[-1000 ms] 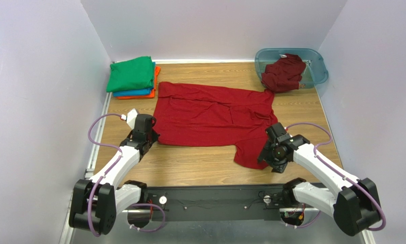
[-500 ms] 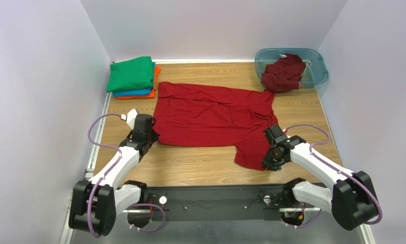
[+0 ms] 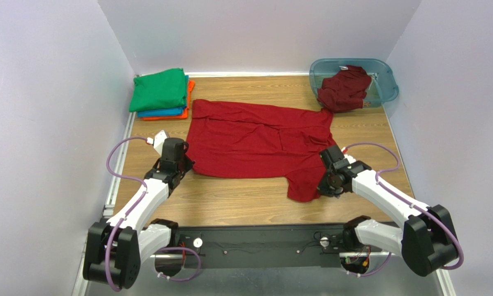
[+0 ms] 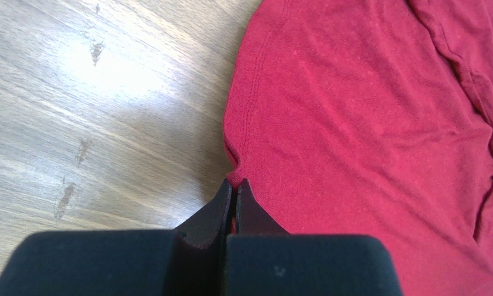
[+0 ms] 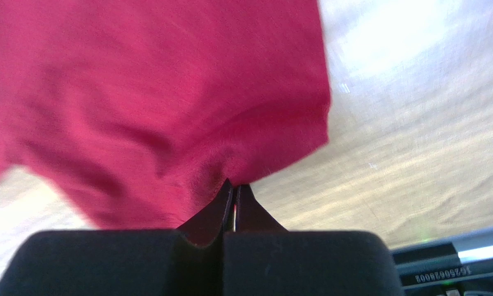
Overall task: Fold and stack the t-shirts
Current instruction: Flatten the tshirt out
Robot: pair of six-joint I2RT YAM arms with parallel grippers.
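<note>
- I see the big red shirt (image 3: 255, 142) lying flat in the middle of the table (image 3: 249, 206).
- My left gripper (image 4: 233, 187) is pinched tight on its lower left edge.
- My right gripper (image 5: 235, 188) is pinched tight on its lower right corner.
- A folded green shirt (image 3: 159, 89) tops the pile, upper left.
- Another red shirt (image 3: 345, 86) sits in the tub (image 3: 386, 80), upper right.

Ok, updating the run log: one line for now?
spread dark red shirt: laid flat | left gripper: shut on its near-left corner | right gripper: shut on its near-right edge | folded stack: back left
</note>
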